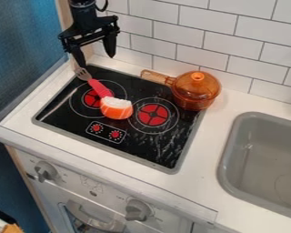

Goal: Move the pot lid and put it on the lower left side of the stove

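Glossy black stove [62,113], gripper [96,59] spread wide near its upper-left corner.
We log: rounded, see-through amber pot [187,102], stove's upper right; domed lid [199,86] seated on it; red-handled fork [99,88]; striped orange-and-white toy food [116,109].

Toy kitchen: black stovetop with red burner circles [114,145], white countertop [212,150] around it, grey rectangular sink basin [228,157] right of stovetop, white brick-pattern tile wall [208,37] behind stovetop.
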### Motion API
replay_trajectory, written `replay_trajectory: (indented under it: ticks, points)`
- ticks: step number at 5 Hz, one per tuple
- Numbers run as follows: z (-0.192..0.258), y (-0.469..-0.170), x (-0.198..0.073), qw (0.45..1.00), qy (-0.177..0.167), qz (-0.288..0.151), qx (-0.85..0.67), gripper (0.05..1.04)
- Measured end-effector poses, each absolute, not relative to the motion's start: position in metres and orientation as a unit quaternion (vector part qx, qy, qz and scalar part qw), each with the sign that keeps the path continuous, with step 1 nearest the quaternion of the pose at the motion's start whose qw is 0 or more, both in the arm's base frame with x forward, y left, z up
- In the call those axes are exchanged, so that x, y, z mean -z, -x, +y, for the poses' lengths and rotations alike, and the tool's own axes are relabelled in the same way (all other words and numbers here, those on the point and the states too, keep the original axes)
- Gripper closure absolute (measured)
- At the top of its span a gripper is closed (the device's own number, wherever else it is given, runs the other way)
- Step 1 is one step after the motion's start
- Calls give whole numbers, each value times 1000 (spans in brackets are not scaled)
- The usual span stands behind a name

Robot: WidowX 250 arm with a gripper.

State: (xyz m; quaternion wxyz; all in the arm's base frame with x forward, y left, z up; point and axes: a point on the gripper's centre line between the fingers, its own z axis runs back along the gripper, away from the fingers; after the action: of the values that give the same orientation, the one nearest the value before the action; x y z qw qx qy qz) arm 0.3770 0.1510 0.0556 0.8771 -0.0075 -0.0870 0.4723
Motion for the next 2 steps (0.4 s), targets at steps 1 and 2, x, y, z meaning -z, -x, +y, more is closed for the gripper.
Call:
replay_trajectory:
  ticks: [1, 2]
  points:
    - [148, -373, -38, 878, 5, -65, -474, 82]
    - [129, -371, -33, 889, -11, -55, -455, 82]
